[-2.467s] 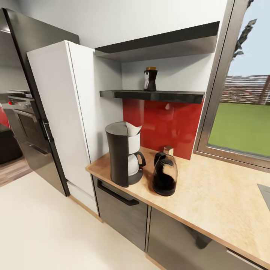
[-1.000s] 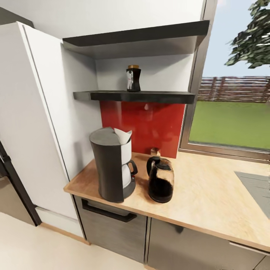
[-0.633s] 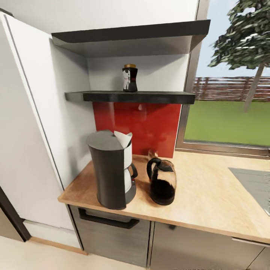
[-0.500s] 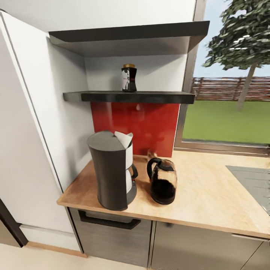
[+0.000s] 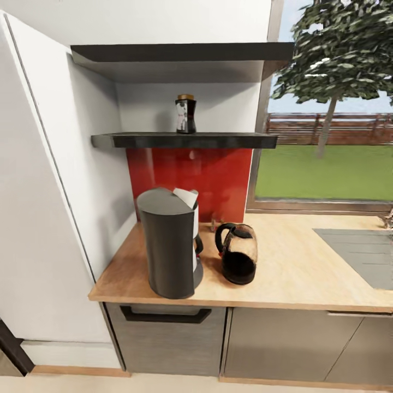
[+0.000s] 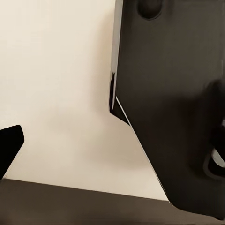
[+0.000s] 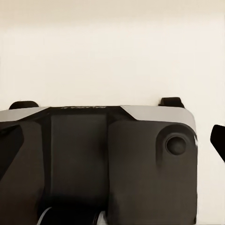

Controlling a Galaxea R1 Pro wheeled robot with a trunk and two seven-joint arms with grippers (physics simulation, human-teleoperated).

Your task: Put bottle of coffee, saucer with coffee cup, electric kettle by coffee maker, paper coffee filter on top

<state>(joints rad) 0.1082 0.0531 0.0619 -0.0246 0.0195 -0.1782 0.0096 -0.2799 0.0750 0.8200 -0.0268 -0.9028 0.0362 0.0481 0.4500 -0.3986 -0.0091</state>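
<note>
Your wrist cameras are facing pale floor and dark robot bodywork, so you cannot tell whether either arm's fingers are spread or pressed together. The bottle of coffee [image 5: 185,114] is standing upright on the lower kitchen shelf [image 5: 180,141], dark with a brown cap and pale label. Below, the coffee maker [image 5: 170,243] is standing tall on the table [image 5: 295,270], a paper coffee filter [image 5: 186,197] peeking at its top, and the electric kettle [image 5: 238,260] is sitting just beside it. Open table is stretching toward the sink [image 5: 360,254].
</note>
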